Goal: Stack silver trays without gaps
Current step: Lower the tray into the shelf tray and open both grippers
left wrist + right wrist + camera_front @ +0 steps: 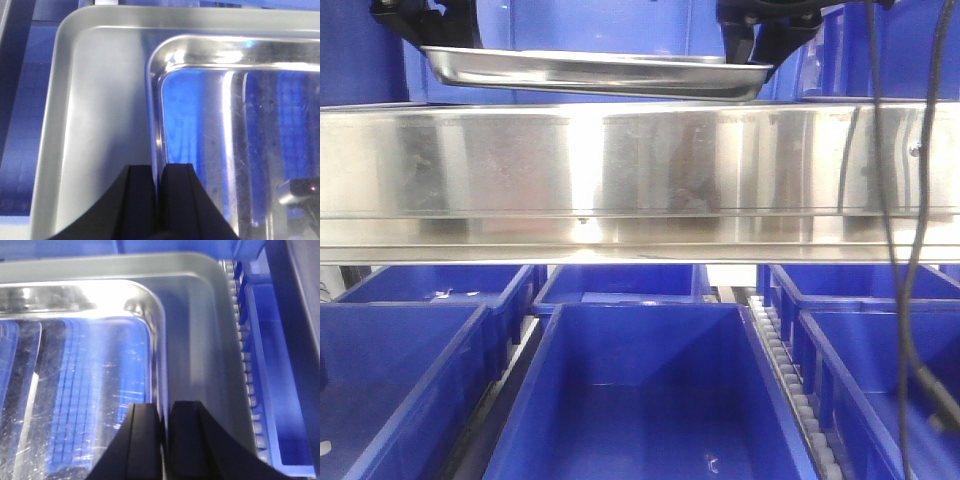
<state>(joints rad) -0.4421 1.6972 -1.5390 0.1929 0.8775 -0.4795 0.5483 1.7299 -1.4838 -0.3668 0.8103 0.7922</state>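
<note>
Silver trays are seen in both wrist views: the upper silver tray (235, 125) is gripped at its left rim by the closed left hand (157, 200) and at its right rim by the closed right hand (164, 440), and is held above the lower silver tray (100, 125), whose rim extends beyond it on both sides. In the front view, blue bins (640, 400) lie nearest, the steel shelf rail (640, 180) crosses behind them, and the held tray is seen suspended above the rail.

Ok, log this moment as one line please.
phase: carrying | left gripper: shut on upper tray rim | right gripper: same | lower tray: beneath, offset, not nested
</note>
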